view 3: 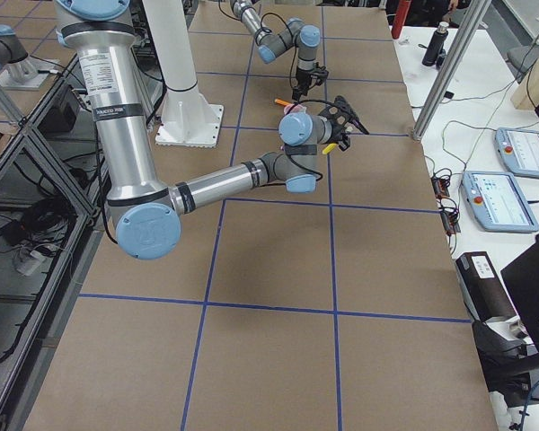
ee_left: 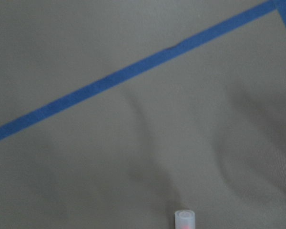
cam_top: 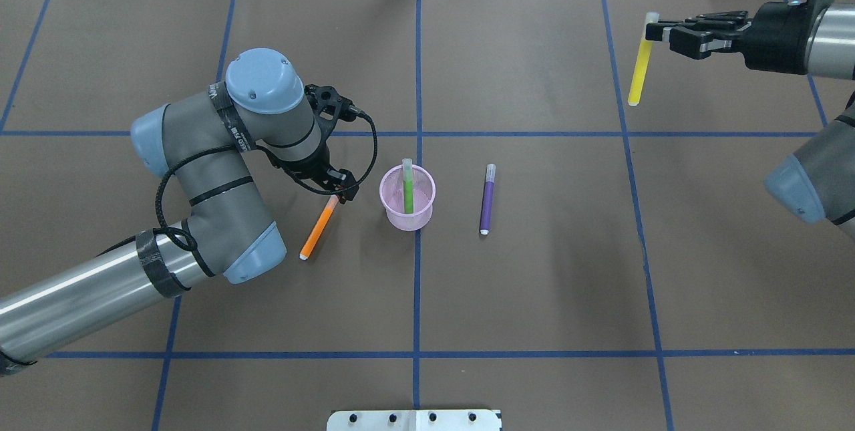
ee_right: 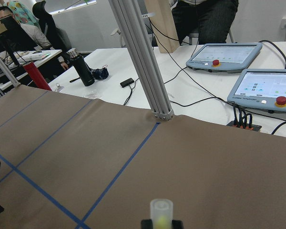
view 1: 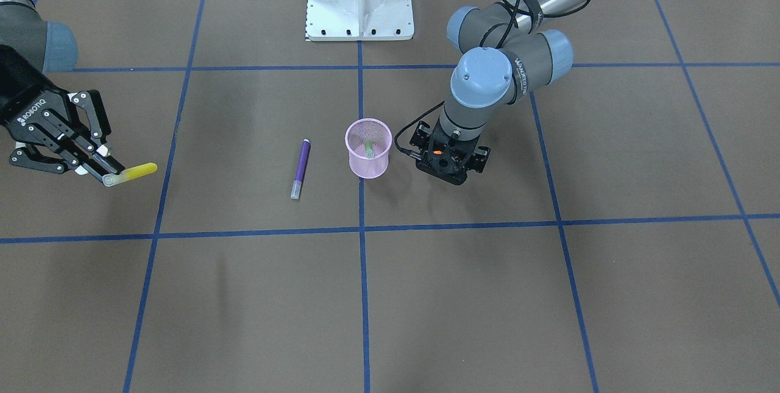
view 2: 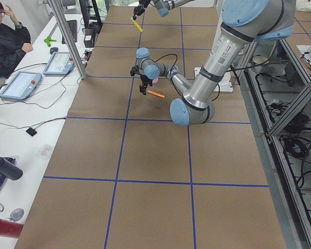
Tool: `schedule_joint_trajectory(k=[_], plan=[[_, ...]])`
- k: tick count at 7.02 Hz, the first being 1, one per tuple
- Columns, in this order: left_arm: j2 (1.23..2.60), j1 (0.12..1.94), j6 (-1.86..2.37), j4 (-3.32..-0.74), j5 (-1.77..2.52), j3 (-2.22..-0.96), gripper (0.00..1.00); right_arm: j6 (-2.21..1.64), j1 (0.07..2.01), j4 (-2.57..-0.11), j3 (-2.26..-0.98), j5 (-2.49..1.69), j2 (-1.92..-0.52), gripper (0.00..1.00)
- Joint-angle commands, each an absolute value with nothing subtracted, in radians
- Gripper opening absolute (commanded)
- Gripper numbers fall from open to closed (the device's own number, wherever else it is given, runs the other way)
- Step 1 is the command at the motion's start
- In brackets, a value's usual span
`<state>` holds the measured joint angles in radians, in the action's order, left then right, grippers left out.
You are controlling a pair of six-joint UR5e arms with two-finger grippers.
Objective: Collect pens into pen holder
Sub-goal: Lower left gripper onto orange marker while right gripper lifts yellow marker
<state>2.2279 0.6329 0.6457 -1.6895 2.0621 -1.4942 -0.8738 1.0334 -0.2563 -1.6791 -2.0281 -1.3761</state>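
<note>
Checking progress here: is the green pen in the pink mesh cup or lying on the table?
In. The green pen stands inside the pen holder, its pale cap poking above the rim.

The bench (cam_top: 534,284) is matt brown paper with smooth blue tape lines (cam_top: 417,297). The pen holder (cam_top: 423,212) is pink wire mesh; the purple pen (cam_top: 487,200) is smooth plastic with a translucent cap.
</note>
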Motion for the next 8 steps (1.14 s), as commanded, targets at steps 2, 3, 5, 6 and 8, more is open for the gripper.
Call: schedule_joint_trajectory(k=[2, 3, 5, 6, 8], plan=[[2.227, 0.618, 0.657, -1.686, 2.105, -1.497, 0.8, -0.874, 1.005, -0.252, -1.68, -2.017, -1.374, 0.0], [2.226, 0.618, 0.655, -1.686, 2.105, -1.493, 0.76, -0.874, 0.996, -0.252, -1.681, -2.019, -1.374, 0.0], [2.223, 0.618, 0.647, -1.689, 2.1, -1.479, 0.74, -0.874, 0.991, -0.252, -1.681, -2.019, -1.35, 0.0], [2.223, 0.618, 0.649, -1.689, 2.097, -1.479, 0.68, -0.874, 0.991, -0.252, -1.681, -2.019, -1.35, 0.0], [2.223, 0.604, 0.653, -1.689, 2.092, -1.477, 0.63, -0.874, 0.991, -0.252, -1.68, -2.019, -1.35, 0.0]])
